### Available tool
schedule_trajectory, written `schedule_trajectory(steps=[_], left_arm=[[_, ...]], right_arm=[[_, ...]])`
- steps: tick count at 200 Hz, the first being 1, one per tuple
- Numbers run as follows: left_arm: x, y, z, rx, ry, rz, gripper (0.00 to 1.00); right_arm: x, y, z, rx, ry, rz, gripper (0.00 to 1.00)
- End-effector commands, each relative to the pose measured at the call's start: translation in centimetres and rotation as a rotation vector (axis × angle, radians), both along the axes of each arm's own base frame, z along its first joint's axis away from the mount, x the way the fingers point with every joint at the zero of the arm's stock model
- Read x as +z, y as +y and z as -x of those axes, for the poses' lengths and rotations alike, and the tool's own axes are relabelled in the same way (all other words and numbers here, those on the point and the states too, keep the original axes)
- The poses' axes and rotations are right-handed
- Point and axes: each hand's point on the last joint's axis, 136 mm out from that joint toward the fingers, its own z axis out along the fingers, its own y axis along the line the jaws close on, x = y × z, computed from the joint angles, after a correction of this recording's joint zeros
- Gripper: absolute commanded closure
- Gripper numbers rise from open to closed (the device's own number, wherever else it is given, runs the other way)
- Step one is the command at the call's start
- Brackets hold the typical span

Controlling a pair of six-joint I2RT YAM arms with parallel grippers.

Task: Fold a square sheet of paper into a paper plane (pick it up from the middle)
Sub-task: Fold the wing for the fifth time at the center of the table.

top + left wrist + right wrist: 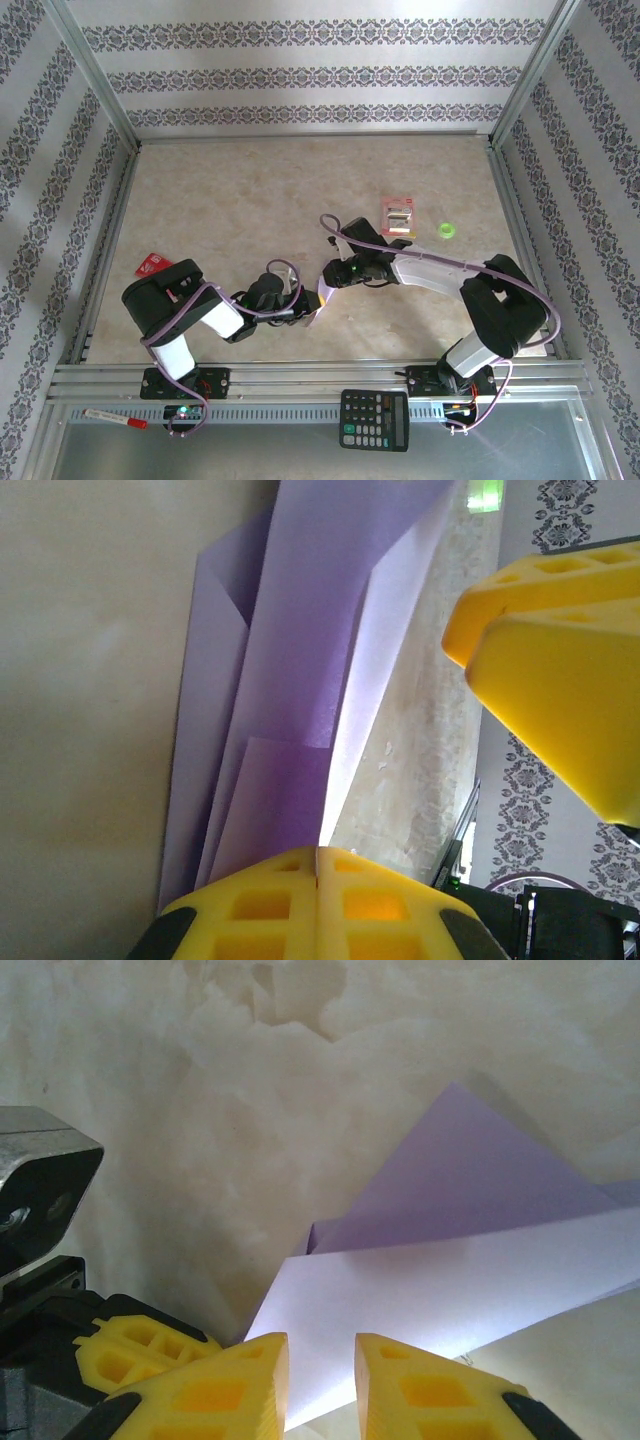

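Reaching in from their bases, your two arms are bending sharply at the elbows and bringing their wrists together near the front of the table (250,190). Your left gripper (297,305) is clenching the paper (321,298). From its own wrist, the yellow fingers are pressing tight together and the folded lavender layers are running out of the seam. Your right gripper (336,277) is facing it from the other side, just beside it. Its fingers are standing slightly apart, the paper's edge is lying at the gap, and you cannot tell whether they are touching it. The paper is sitting between the two grippers.

You are working with one paper. Around it are lying one packet (400,218) and one green ring (447,231), near each other beyond the right gripper. One red scrap (152,264) is lying by the left elbow. One calculator (374,420) and one marker (115,418) are resting on the metal ledge in front of the bases.

The top view is giving you both arms whole and all the loose items. The left wrist is giving you the creases, with flaps overlapping lengthwise and one edge glowing with light. The right wrist is giving you a pointed corner of the paper standing out against the table.
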Motion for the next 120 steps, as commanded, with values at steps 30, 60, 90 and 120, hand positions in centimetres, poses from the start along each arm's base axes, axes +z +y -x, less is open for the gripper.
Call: schedule_trajectory(steps=[30,60,90,120], left_arm=[[-0.2,0.9,-0.6,0.059,0.007,0.031,1.00],[0.1,0.8,-0.6,0.055,0.001,0.030,1.00],[1.3,0.4,-0.8,0.032,-0.028,0.022,1.00],[2.6,0.1,-1.0,0.016,-0.054,0.016,1.00]], right_arm=[[-0.2,1.5,-0.6,0.047,-0.025,0.004,0.77],[-0.3,1.7,-0.6,0.052,-0.024,0.005,0.77],[0.3,1.7,-0.5,0.064,-0.035,-0.005,0.77],[0.6,1.3,-0.5,0.065,-0.039,-0.002,0.77]])
